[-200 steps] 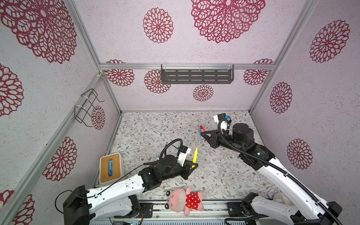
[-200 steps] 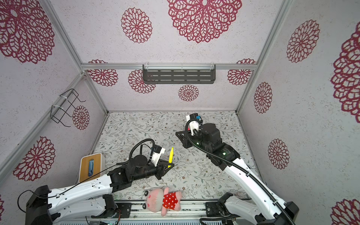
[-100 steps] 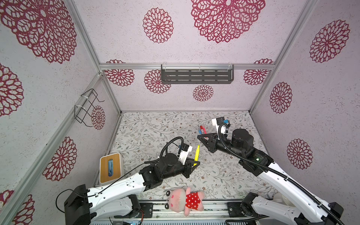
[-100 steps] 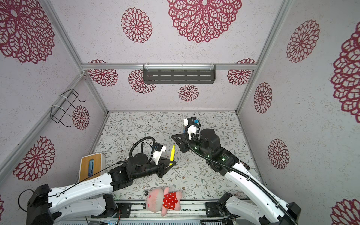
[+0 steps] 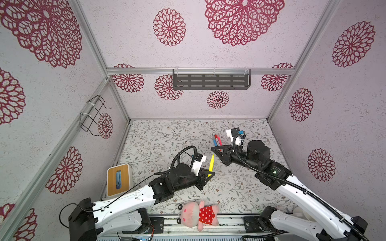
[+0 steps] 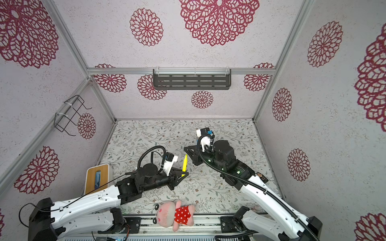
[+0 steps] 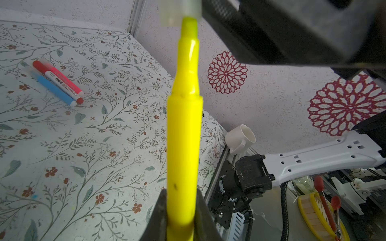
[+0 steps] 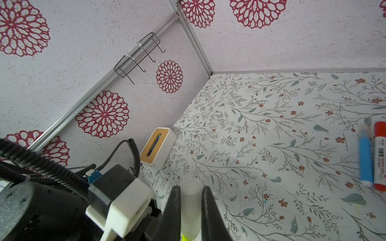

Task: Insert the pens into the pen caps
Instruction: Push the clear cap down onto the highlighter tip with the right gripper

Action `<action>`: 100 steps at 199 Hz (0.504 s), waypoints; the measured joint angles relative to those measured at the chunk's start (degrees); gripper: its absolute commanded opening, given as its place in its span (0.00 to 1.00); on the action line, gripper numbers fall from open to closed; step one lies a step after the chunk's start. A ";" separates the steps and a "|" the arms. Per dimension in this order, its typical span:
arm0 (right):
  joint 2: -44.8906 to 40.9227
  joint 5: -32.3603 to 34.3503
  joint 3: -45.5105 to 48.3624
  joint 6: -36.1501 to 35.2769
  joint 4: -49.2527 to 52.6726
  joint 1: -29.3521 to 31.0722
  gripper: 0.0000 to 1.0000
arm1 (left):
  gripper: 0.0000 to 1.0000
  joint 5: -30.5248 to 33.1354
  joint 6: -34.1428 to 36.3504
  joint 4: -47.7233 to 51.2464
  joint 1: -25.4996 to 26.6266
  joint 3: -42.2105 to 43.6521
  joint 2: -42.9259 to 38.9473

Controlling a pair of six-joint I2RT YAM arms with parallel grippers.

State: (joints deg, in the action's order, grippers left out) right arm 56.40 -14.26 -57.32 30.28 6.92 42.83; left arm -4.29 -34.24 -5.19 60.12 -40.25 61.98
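My left gripper [image 5: 210, 174] [image 7: 181, 194] is shut on the lower barrel of a yellow pen [image 5: 211, 164] [image 7: 183, 135], which stands nearly upright above the table's middle. My right gripper [image 5: 214, 149] [image 8: 190, 189] is shut on a pale translucent pen cap [image 8: 191, 206] [image 7: 180, 12]. The cap's mouth sits right at the pen's bare tip, and a sliver of yellow shows under the cap in the right wrist view. A blue pen [image 5: 214, 143] [image 8: 366, 158] and a white-barrelled pen with red ends [image 5: 217, 139] [image 8: 380, 156] lie side by side on the table behind the right gripper.
A white box with a wooden top [image 5: 118, 179] stands by the left wall. A pink plush toy [image 5: 197, 215] lies at the front edge. A white cup [image 7: 240, 138] sits near the front right corner. A wire rack [image 5: 93, 113] hangs on the left wall, a dark shelf [image 5: 211, 79] on the back.
My right gripper has come forward and to the left with the cap, down to the tip of the yellow pen. My left gripper has barely moved the pen.
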 measured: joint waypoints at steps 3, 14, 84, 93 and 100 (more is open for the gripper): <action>0.00 0.02 0.02 0.00 -0.09 0.04 0.05 | 0.00 0.02 0.00 0.02 0.00 0.00 -0.04; -0.02 0.13 0.04 0.31 -0.44 0.24 0.05 | 0.00 0.13 0.00 0.00 0.00 0.00 -0.20; -1.16 1.07 1.90 0.87 -1.75 2.64 0.05 | 0.00 1.33 0.13 0.17 0.00 0.00 -1.31; -1.20 1.29 2.08 0.90 -2.08 2.97 0.05 | 0.00 1.57 0.11 0.33 0.00 0.00 -1.46; -1.36 1.62 2.21 0.90 -2.23 3.17 0.05 | 0.00 1.68 0.15 0.39 0.00 0.00 -1.57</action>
State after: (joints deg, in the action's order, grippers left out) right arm 55.05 -12.64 -55.11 31.18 4.69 46.00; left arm -2.61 -34.09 -4.80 60.12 -40.25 60.40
